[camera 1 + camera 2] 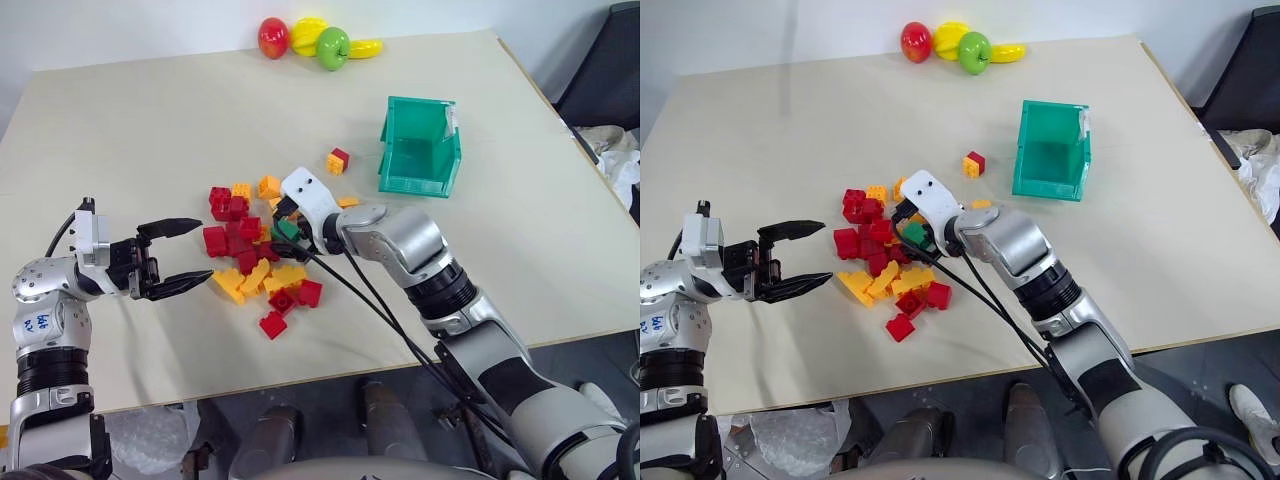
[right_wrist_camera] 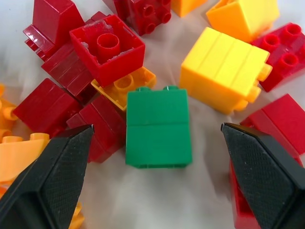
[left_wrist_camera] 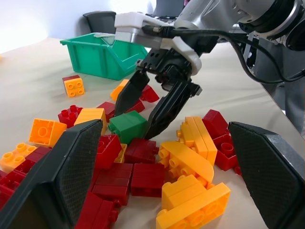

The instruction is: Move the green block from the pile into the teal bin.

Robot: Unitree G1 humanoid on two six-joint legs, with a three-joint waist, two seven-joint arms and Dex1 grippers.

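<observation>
2 end effectors agape, empty: right (image 3: 152, 112) straddling green block (image 2: 157, 127); left (image 1: 185, 257) beside pile (image 1: 255, 250) (no legible writing).

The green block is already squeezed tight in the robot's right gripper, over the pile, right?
Not squeezed. The right wrist view shows the green block lying in the pile, with the right gripper open, one finger on each side and clear gaps between. It is over the pile, yes.

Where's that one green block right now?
The green block lies in the pile of red and yellow bricks at mid-table, between the open fingers of the right gripper, with the teal bin further back to the right.
</observation>
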